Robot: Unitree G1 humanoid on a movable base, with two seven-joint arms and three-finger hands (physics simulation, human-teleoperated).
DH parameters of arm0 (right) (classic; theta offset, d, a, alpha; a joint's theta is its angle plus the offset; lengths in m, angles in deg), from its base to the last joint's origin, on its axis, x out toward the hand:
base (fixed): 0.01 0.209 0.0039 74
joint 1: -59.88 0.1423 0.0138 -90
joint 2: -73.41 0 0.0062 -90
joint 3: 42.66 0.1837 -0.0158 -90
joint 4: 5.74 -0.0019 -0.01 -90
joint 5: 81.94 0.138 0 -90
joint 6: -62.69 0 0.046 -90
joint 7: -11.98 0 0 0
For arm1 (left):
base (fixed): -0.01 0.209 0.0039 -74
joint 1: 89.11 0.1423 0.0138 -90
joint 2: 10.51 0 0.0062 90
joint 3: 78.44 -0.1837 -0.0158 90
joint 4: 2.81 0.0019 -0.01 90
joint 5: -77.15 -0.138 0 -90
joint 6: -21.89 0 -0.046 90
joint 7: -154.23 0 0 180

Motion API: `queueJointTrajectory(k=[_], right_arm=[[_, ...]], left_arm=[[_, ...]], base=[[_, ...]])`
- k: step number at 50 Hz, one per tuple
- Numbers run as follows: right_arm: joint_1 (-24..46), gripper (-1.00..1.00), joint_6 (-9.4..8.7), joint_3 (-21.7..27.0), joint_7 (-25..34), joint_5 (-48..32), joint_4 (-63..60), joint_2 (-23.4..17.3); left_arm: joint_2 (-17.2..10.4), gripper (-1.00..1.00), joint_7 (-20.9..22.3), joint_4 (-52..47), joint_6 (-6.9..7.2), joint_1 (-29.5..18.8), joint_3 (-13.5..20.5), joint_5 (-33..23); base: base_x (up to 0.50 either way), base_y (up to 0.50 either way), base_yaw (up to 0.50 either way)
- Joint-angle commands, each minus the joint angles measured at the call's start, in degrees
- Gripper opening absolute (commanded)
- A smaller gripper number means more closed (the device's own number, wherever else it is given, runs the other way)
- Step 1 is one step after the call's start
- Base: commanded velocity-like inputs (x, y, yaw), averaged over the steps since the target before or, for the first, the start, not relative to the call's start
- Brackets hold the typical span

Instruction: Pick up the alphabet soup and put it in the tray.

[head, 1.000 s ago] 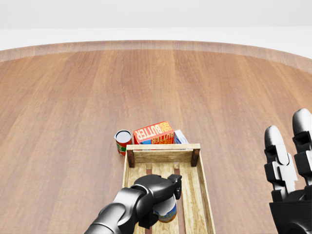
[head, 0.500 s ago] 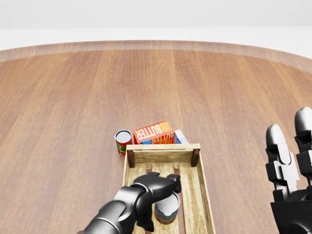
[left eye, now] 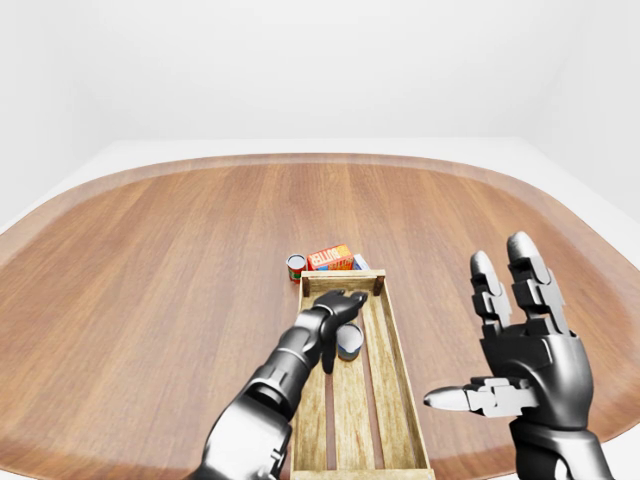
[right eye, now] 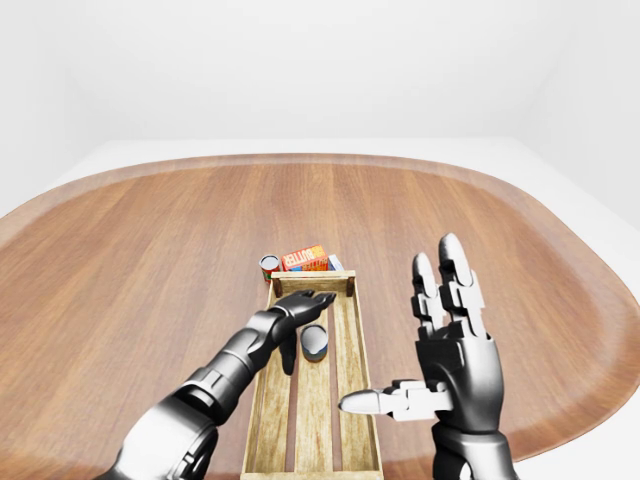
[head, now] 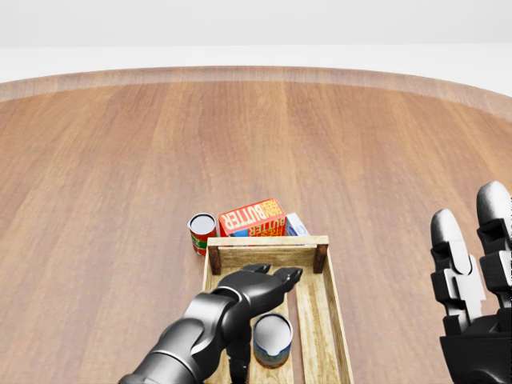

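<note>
The alphabet soup can (head: pixel 272 340) stands upright inside the wooden tray (head: pixel 268 255), near the tray's top end in the head view. My left hand (head: pixel 264 308) is open just above and left of the can, fingers stretched toward the tray's top wall and thumb hanging down beside the can; nothing is held. My right hand (left eye: pixel 520 345) hovers open to the right of the tray, palm turned inward, fingers spread, empty.
Just beyond the tray's top wall stand a red-labelled can (head: pixel 202 232), an orange butter box (head: pixel 253 218) and a blue-white box (head: pixel 297 225) behind it. The round wooden table (left eye: pixel 150 260) stretches wide all around; its edge curves at the top of the views.
My left hand has let go of the soup can: its fingers opened and lifted off, leaving the can standing in the tray. The right hand dipped and rose slightly.
</note>
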Motion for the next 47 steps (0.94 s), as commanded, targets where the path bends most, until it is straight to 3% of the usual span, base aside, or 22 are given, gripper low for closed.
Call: queueJointTrajectory(k=[1,3,7,13,21,27,28,35,40,42,44,46,47], right_arm=[[-0.21,1.0,0.0,-0.44,-0.2,0.1,0.72,-0.35],[-0.04,1.0,0.0,-0.34,-0.29,0.18,0.63,-0.42],[0.19,1.0,0.0,-0.61,-0.41,0.07,0.7,-0.47],[0.03,1.0,0.0,-0.91,-0.72,-0.01,0.09,-0.76],[0.08,1.0,0.0,-0.84,-0.96,0.01,-0.53,-0.83],[0.52,1.0,0.0,-0.45,-0.86,0.01,-0.63,-0.66],[0.64,1.0,0.0,-0.54,-0.89,-0.07,-0.61,-0.63],[0.96,1.0,0.0,-1.58,-1.57,-0.42,-1.02,-0.96],[1.31,1.0,0.0,-2.46,-1.97,-0.72,-0.48,-1.42],[1.59,1.0,0.0,-3.35,-2.32,-1.0,-0.25,-1.75],[1.77,1.0,0.0,-3.74,-2.7,-1.01,-0.27,-2.16],[1.92,1.0,0.0,-3.96,-3.11,-1.06,-0.88,-2.52],[1.91,1.0,0.0,-4.14,-3.21,-1.12,-1.15,-2.66]], left_arm=[[-2.45,1.0,6.84,-18.5,0.0,1.91,1.95,2.77],[-3.28,1.0,11.98,-26.36,0.0,3.02,2.8,4.59],[-4.72,1.0,15.86,-33.26,0.0,3.64,3.88,7.35],[-6.6,1.0,20.6,-42.36,2.67,3.89,5.11,10.77],[-8.86,1.0,25.02,-52.15,4.21,6.88,6.22,13.64],[-11.31,1.0,25.36,-67.02,6.22,12.36,7.8,16.49],[-11.77,1.0,25.36,-70.44,7.21,13.18,8.75,17.34],[-15.52,1.0,25.36,-80.47,10.0,16.91,12.77,23.64],[-17.76,1.0,25.36,-83.6,10.0,20.62,15.39,30.66],[-18.51,1.0,25.36,-81.27,8.15,24.0,15.75,31.0],[-18.24,1.0,25.36,-81.29,7.64,26.02,16.61,33.66],[-17.33,1.0,25.36,-82.21,6.12,28.9,17.55,37.48],[-17.06,1.0,25.36,-82.4,6.45,30.33,17.23,37.81]], base=[[0.0,0.0,0.0],[0.0,0.0,0.0],[0.0,0.0,0.0],[0.0,0.0,0.0],[0.0,0.0,0.0],[0.0,0.0,0.0],[0.0,0.0,0.0],[0.0,0.0,0.0],[0.0,0.0,0.0],[0.0,0.0,0.0],[0.0,0.0,0.0],[0.0,0.0,0.0],[0.0,0.0,0.0]])
